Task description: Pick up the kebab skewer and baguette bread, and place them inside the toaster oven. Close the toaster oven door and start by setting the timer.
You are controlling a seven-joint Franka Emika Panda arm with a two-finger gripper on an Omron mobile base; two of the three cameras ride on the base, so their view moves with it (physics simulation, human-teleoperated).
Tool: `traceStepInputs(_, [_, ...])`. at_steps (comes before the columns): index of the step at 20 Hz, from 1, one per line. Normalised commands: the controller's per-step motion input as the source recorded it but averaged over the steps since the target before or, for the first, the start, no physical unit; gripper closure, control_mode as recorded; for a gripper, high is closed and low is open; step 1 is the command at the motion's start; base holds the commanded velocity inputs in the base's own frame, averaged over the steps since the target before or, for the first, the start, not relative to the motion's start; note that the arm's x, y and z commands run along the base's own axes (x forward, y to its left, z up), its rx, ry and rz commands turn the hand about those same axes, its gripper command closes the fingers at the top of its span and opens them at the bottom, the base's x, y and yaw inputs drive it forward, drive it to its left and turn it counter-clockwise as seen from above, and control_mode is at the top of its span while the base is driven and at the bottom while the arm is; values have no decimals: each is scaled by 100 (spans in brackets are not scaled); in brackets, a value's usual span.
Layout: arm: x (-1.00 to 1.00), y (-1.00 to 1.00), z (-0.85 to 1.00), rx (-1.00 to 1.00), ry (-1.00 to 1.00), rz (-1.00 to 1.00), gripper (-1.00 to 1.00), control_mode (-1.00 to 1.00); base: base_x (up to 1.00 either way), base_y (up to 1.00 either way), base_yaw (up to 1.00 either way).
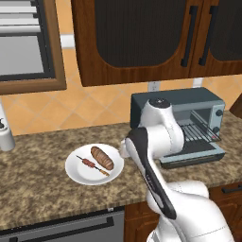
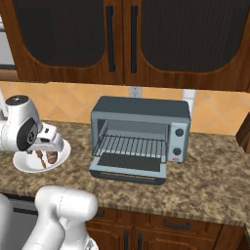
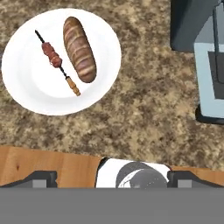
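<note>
A white plate point(image 3: 30, 87) on the granite counter carries the kebab skewer point(image 3: 54, 57), thin with dark red chunks and an orange tip. Beside it lies the stubby brown baguette bread point(image 3: 79, 48). Both also show on the plate point(image 1: 75, 172) as skewer point(image 1: 91, 164) and baguette point(image 1: 102, 157). The blue-grey toaster oven point(image 2: 141, 114) stands to the right with its door point(image 2: 128, 168) dropped open and the wire rack point(image 2: 129, 145) bare. My gripper point(image 3: 113, 178) hovers open and empty above the counter, between plate and oven, touching nothing.
Dark wooden wall cabinets point(image 2: 122, 39) hang above the oven. A built-in appliance point(image 1: 23, 47) sits at the upper left, and a white container point(image 1: 5, 137) stands at the counter's left end. The oven's knobs point(image 2: 178, 133) are on its right side. The counter's front edge point(image 1: 71, 215) runs below the plate.
</note>
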Motion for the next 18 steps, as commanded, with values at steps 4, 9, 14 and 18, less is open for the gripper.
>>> traceStepInputs(4, [47, 90, -24, -2, 20, 40, -100, -100, 0, 0, 0])
traceStepInputs(9, [56, 67, -20, -3, 4, 7, -100, -100, 0, 0, 0])
traceStepInputs(14, [44, 13, -15, -3, 0, -5, -100, -100, 0, 0, 0])
traceStepInputs(18, [22, -25, -26, 0, 2, -4, -100, -100, 0, 0, 0])
